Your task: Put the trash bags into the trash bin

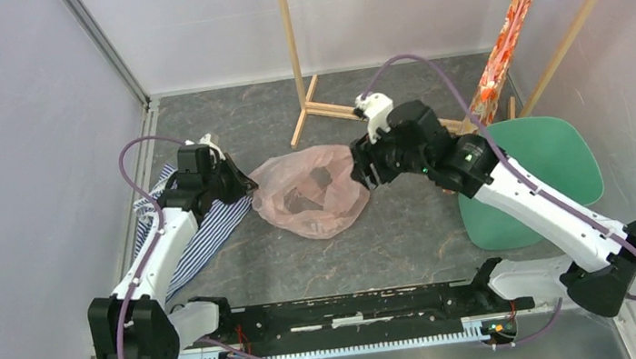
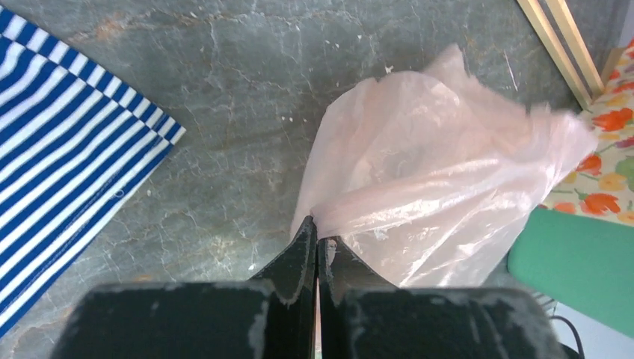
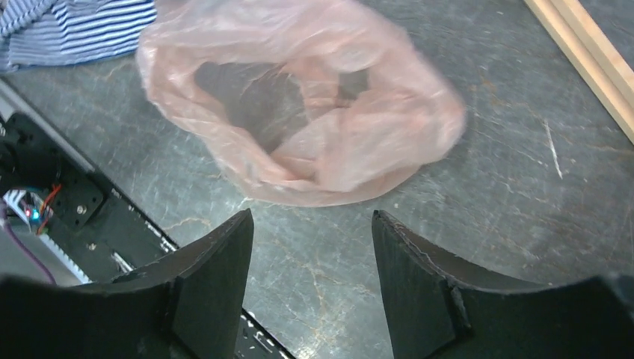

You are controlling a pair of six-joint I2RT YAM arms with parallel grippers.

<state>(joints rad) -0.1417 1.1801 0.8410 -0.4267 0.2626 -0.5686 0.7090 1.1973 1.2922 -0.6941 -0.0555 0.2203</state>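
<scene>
The pale-pink translucent trash bag (image 1: 311, 191) lies puffed open on the grey table centre; it also shows in the left wrist view (image 2: 441, 164) and the right wrist view (image 3: 299, 97). My left gripper (image 1: 248, 186) is shut on the bag's left edge (image 2: 318, 228). My right gripper (image 1: 359, 174) is open and empty at the bag's right side, its fingertips (image 3: 312, 217) just short of the bag. The mint-green trash bin (image 1: 539, 180) lies at the right, partly under my right arm; its edge shows in the left wrist view (image 2: 576, 262).
A blue-white striped cloth (image 1: 197, 231) lies under my left arm. A wooden rack (image 1: 299, 54) stands at the back, with an orange floral bag (image 1: 511, 28) hanging at the right. Walls close in on both sides. A black rail (image 1: 348, 308) runs along the near edge.
</scene>
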